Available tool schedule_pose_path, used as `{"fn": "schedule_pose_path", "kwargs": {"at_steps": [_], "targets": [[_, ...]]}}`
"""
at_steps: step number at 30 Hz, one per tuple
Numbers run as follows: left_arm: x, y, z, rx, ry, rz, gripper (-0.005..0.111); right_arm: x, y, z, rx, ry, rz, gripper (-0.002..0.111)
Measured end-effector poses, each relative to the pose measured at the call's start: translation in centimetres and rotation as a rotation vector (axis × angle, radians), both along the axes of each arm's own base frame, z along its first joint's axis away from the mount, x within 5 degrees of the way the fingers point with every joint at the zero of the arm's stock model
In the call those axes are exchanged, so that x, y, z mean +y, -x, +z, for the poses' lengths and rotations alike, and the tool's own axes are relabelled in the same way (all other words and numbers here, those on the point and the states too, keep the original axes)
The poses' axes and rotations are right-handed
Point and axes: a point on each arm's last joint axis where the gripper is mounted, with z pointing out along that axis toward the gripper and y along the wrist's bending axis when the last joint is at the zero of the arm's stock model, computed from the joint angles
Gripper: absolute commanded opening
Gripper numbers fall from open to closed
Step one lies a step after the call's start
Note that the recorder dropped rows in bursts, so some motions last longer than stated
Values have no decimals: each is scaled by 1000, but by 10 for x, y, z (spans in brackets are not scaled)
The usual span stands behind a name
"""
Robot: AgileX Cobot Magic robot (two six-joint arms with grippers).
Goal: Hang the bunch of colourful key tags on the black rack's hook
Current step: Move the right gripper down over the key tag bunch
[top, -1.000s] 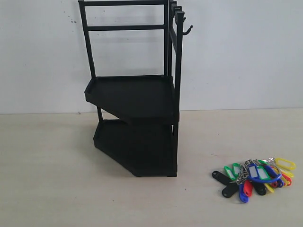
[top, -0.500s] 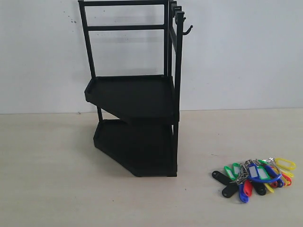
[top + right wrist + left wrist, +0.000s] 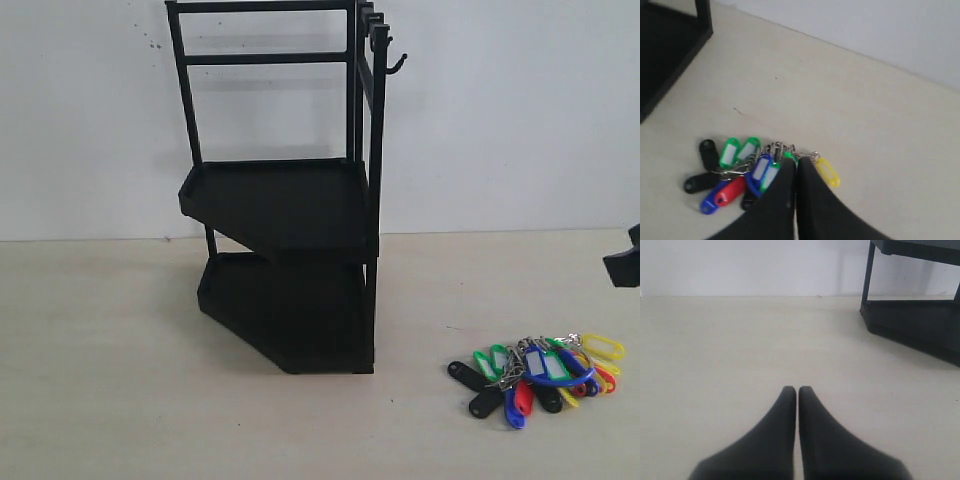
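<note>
1. The rack (image 3: 285, 200) stands upright on the tabletop (image 3: 120, 380), near the white wall (image 3: 500, 120). It has two angular trays, one above the other.
2. The hook (image 3: 398, 63) sticks out from the rack's upper post towards the right of the exterior view, tip turned up. Nothing hangs on it.
3. The bunch (image 3: 540, 372) lies flat on the tabletop, to the right of the rack's foot and well apart from it, far below the hook.
4. Its tags are fanned out: a yellow tag (image 3: 827, 172) on one side, green tags (image 3: 730, 152) and a black tag (image 3: 707, 149) on the other, and a red tag (image 3: 730, 191) and a blue tag (image 3: 760, 169) between them.
5. The right claw (image 3: 796, 162) is closed, its fingers pressed together with nothing between them. In the right wrist view its tips overlap the middle of the bunch.
6. In the exterior view only a black bit of the right arm (image 3: 624, 265) shows at the right edge, above the bunch and clear of it.
7. The left claw (image 3: 797, 389) is also closed and empty, its tips touching, over bare tabletop. The rack's lower tray (image 3: 915, 325) is well apart from it.
</note>
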Motion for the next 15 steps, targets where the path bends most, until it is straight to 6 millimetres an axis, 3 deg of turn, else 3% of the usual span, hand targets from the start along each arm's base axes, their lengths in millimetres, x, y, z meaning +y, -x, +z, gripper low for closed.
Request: {"fn": "schedule_pose_path", "kwargs": {"at_steps": [5, 6, 9, 13, 15], "targets": [[0, 0, 0, 0, 0, 0, 4, -2, -40, -2, 40, 290, 229, 0], [0, 0, 0, 0, 0, 0, 4, -2, -50, -11, 91, 409, 339, 0], [0, 0, 0, 0, 0, 0, 4, -4, -56, -33, 240, 570, 542, 0], [0, 0, 0, 0, 0, 0, 4, -6, -62, -77, 463, 596, 707, 0], [0, 0, 0, 0, 0, 0, 4, -6, -64, -84, 486, 579, 702, 2]]}}
